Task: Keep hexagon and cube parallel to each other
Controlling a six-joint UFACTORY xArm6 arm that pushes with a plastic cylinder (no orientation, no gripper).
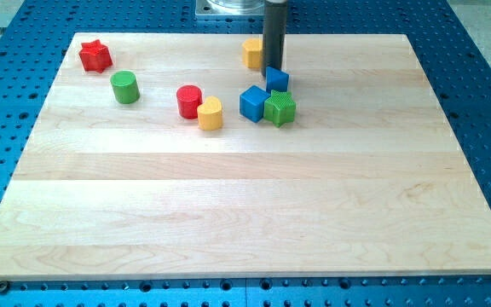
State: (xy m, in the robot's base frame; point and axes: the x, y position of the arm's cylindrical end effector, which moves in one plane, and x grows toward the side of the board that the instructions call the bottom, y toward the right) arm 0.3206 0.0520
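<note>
My tip comes down from the view's top and ends right behind a small blue block, touching or nearly touching it. A yellow hexagon sits just left of the rod, partly hidden by it. A larger blue cube lies below and left of the tip. A green block with a ribbed face touches the blue cube's right side and sits just under the small blue block.
A red cylinder and a yellow block touch each other left of the blue cube. A green cylinder and a red star lie at the top left. The wooden board rests on a blue perforated table.
</note>
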